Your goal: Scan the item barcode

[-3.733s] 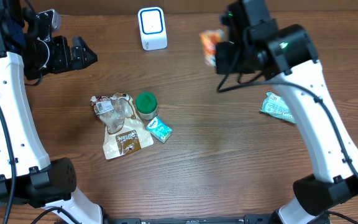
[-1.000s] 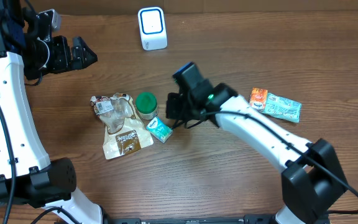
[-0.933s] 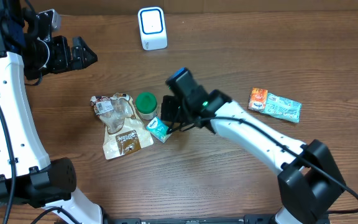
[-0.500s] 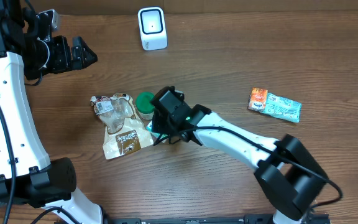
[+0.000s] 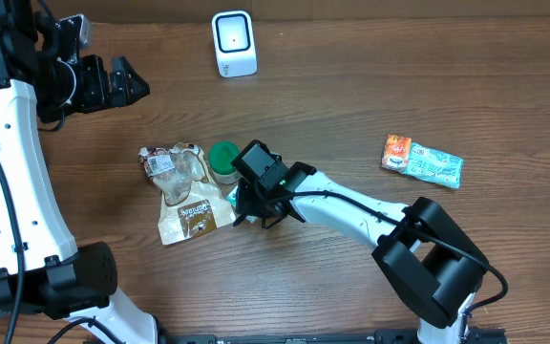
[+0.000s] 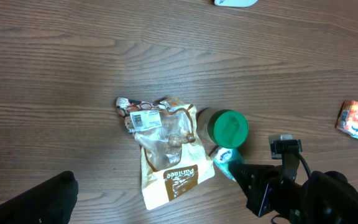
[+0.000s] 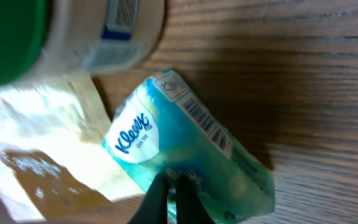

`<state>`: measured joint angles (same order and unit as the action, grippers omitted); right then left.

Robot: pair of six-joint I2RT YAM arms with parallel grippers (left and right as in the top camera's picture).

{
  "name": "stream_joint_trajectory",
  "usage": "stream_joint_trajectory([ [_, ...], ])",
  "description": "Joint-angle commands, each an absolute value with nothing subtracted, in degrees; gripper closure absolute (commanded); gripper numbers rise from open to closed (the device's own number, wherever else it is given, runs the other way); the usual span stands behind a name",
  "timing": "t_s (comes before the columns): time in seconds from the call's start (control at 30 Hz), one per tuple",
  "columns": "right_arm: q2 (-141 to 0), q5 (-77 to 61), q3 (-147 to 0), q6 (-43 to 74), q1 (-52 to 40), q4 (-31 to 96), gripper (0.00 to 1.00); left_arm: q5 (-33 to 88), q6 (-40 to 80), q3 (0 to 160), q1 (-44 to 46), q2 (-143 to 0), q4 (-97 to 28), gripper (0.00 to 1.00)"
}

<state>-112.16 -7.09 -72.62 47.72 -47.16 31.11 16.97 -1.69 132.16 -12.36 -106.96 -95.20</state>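
A teal Kleenex tissue pack (image 7: 185, 155) with a barcode on its side lies on the wood table beside a green-lidded jar (image 5: 223, 159). My right gripper (image 7: 174, 180) is low over the pack, its fingers pinched shut on the crumpled film at the near edge. From overhead the right gripper (image 5: 251, 204) covers most of the pack. The white scanner (image 5: 234, 43) stands at the back centre. My left gripper (image 5: 134, 81) hangs open at the far left, holding nothing.
A beige snack pouch (image 5: 194, 215) with a clear window lies just left of the jar. An orange packet (image 5: 396, 151) and a teal packet (image 5: 434, 165) rest together at the right. The right arm stretches diagonally across the table's middle.
The right arm left the orange packet beside the teal packet at the right, then swung left and down onto the tissue pack. The left arm has not moved.
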Motion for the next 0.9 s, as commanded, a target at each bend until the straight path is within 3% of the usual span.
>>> stream_joint_trajectory([
  [0.0, -112.4, -7.2, -73.1, 39.1, -45.3, 33.3, 0.96, 17.4, -2.6, 133.1, -12.0, -106.5, -95.3, 0.0],
  [0.43, -112.4, 2.7, -81.4, 16.4, -37.4, 47.7, 0.96, 17.4, -2.6, 133.1, -12.0, -106.5, -95.3, 0.0],
  [0.53, -112.4, -1.0, -82.9, 16.2, -36.7, 47.7, 0.96, 17.4, -2.6, 133.1, -12.0, -106.5, -95.3, 0.0],
  [0.67, -112.4, -17.6, -83.8, 20.8, -37.5, 47.1, 0.96, 17.4, -2.6, 133.1, -12.0, -106.5, -95.3, 0.01],
  [0.87, -112.4, -22.6, -81.2, 28.6, -42.8, 48.6, 0.96, 17.4, -2.6, 133.1, -12.0, -106.5, -95.3, 0.0],
])
